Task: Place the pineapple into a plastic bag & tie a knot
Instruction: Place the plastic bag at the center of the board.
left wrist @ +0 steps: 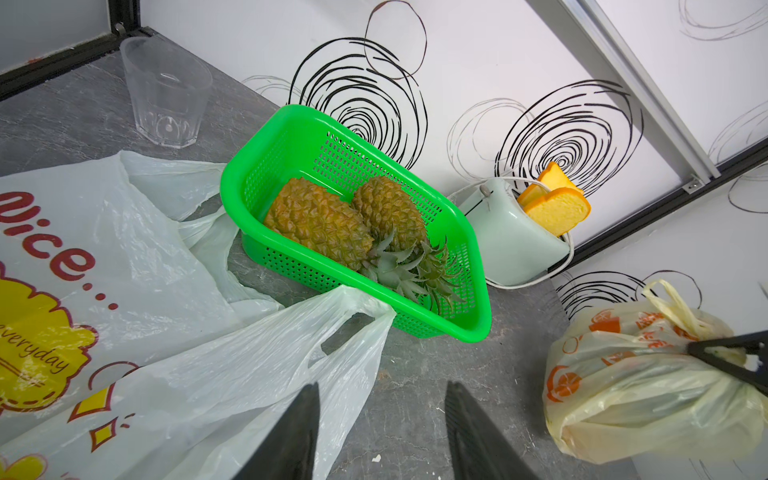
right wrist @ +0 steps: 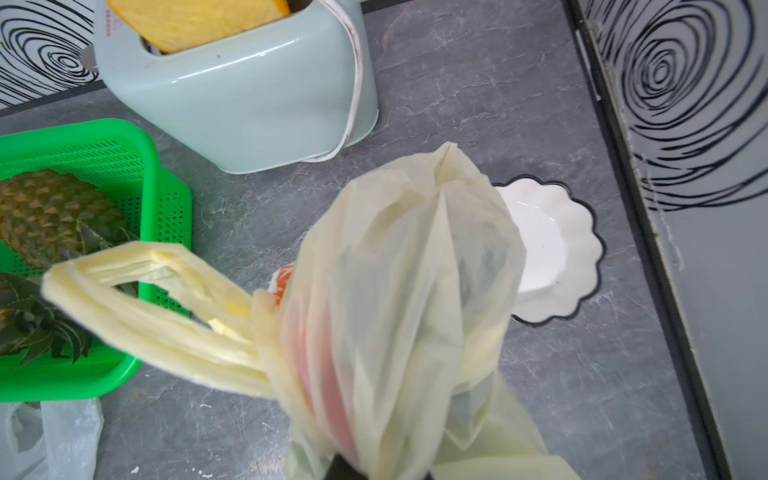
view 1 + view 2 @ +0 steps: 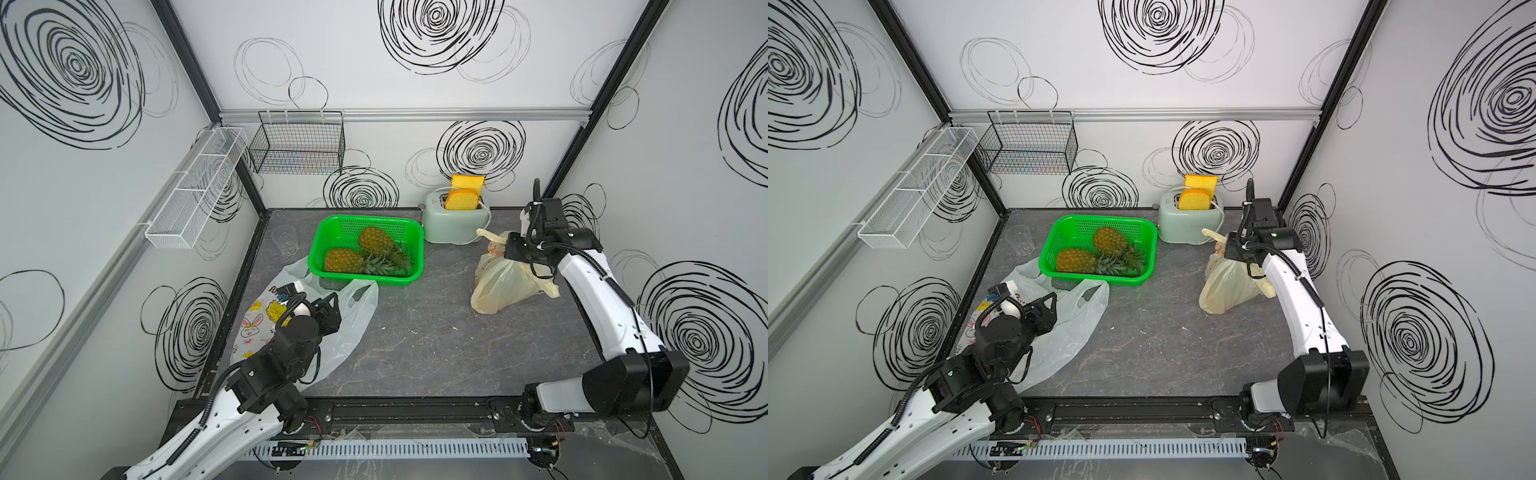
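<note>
Two pineapples [image 3: 376, 239] lie side by side in the green basket [image 3: 365, 217], leafy crowns pointing toward the basket's right end, neither one bagged. Just in front of the basket, a white bag [image 3: 353, 320] with red and yellow print is spread flat, one handle loop touching the basket's near wall. Above that bag hovers the left gripper [image 1: 380, 399], jaws apart with nothing between them.

Over on the other side, the right gripper [image 3: 510, 249] is clamped tight on the bunched neck of a yellowish bag [image 3: 505, 286]. That bag bulges and hangs above the table, a handle loop sticking out toward the toaster [image 3: 453, 226]. Something reddish shows through the plastic, but what it is cannot be made out.

Both toaster slots are filled: bread slices [image 3: 462, 200] stand up out of them. Back near the left corner, a clear cup [image 3: 285, 240] stands upright. Behind the yellowish bag, the right wrist view catches a white dish [image 2: 552, 249] with a scalloped rim.
</note>
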